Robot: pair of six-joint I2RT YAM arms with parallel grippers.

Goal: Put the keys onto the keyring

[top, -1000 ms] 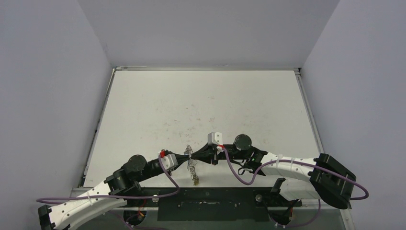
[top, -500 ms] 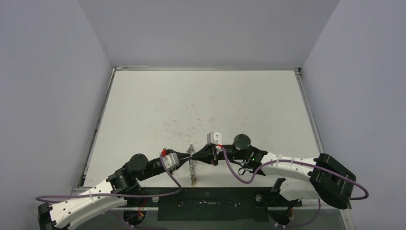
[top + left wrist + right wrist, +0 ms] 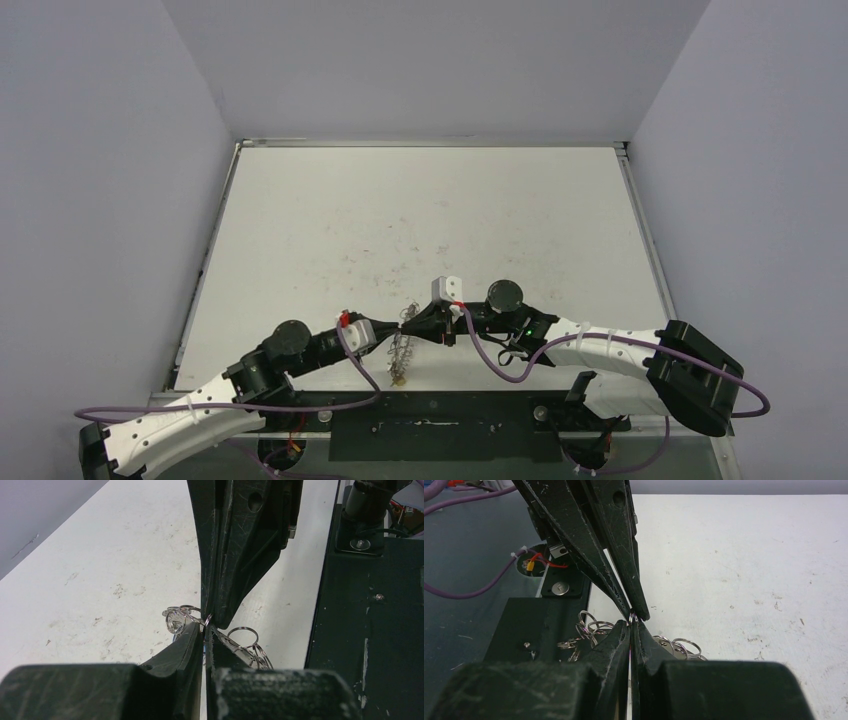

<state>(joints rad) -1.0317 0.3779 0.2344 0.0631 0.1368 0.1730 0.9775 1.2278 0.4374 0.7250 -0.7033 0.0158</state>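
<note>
**Both claws pinched on keyring, tip to tip**

Your left claw [image 3: 399,329] and right claw [image 3: 409,322] meet nose to nose at the top of the keyring [image 3: 402,352]. Both pairs of fingers are pressed together, each nipping a small wire loop there. The left claw comes in from the keyring's left, the right claw from its right. The rest of the keyring dangles below the tips with its loops bunched, and its lower end is close over the bench [image 3: 420,220], by the near edge. There's a yellowish bit [image 3: 399,380] at the keyring's bottom end, too small to tell what it is.
</note>
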